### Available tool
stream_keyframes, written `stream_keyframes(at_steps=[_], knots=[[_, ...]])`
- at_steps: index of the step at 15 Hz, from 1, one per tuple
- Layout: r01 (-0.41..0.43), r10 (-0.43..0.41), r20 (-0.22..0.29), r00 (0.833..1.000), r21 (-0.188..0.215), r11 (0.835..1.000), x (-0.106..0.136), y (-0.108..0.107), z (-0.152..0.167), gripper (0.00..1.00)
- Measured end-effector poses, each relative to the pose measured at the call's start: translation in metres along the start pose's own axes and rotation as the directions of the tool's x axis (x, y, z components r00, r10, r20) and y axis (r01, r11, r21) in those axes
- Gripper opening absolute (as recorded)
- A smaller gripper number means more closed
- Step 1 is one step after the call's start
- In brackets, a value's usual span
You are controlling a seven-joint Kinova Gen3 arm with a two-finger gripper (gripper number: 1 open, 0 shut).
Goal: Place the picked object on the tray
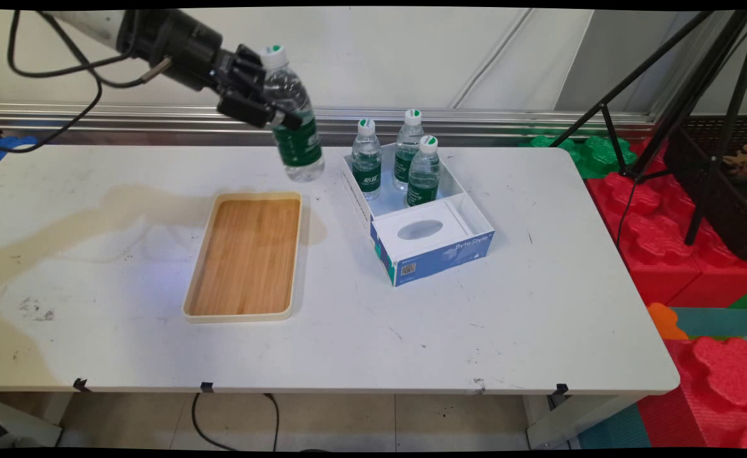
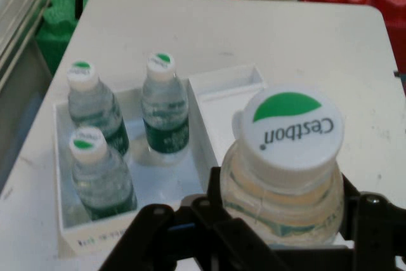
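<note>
1. The gripper [image 1: 270,102] hangs in the air above the table's [image 1: 360,318] far side, its fingers [image 1: 255,109] pinched on the upper body of a water bottle [image 1: 294,130] — white cap with a green mark, green label.
2. The held bottle is clear of the table and tilted, its base swung down and away from the fingers, its cap [image 2: 292,128] just above them; in the hand view the linkage closes on either side just below the neck.
3. Below the fingers and toward the table's near side lies a wooden tray [image 1: 246,254] with a pale rim, nothing on it.
4. Off to the side of the fingers stands an open white-and-blue box [image 1: 440,251]; three more bottles [image 1: 367,159] stand upright in its far part, close together.
5. By my judgement, carrying well here means keeping the squeeze steady — the grip sits high on a soft, ribbed body, so the heavy lower end can swing or slip.
6. Slow travel, and bringing the bottle upright before its base meets any surface, would keep it from tipping.
</note>
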Motion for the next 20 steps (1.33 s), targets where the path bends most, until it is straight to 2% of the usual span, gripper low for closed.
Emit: stream_keyframes(at_steps=[6, 11, 20], knots=[[0.007, -0.007, 0.059, 0.998, -0.008, 1.000, -0.035, 0.015, 0.005, 0.00], [0.008, -0.005, 0.116, 0.993, -0.028, 1.000, -0.072, 0.034, 0.031, 0.00], [0.007, 0.002, 0.184, 0.983, -0.044, 0.999, -0.114, 0.052, 0.066, 0.00]])
